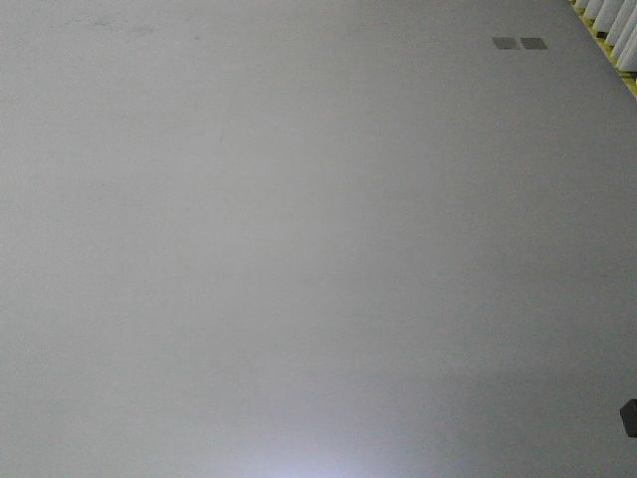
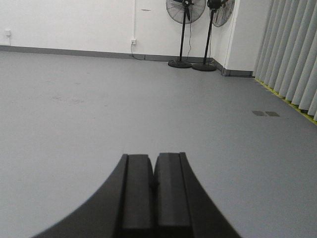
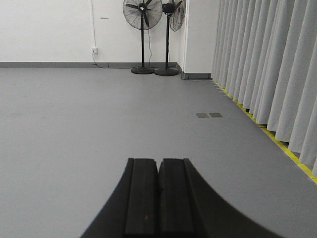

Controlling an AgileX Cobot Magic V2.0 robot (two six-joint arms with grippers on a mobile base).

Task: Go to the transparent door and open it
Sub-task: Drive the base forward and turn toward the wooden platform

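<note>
The transparent door is out of view in every frame. My left gripper (image 2: 153,157) is shut with nothing between its black pads and points out over bare grey floor. My right gripper (image 3: 158,160) is also shut and empty, pointing the same way over the floor. Neither gripper shows in the front view, which takes in mostly grey floor (image 1: 299,249).
Two black pedestal fans (image 2: 184,15) stand at the far white wall, also in the right wrist view (image 3: 142,20). Grey-white vertical curtains (image 3: 267,64) with a yellow floor line (image 3: 282,146) run along the right. Two dark floor plates (image 1: 519,43) lie ahead right. A dark object (image 1: 629,416) sits at the right edge.
</note>
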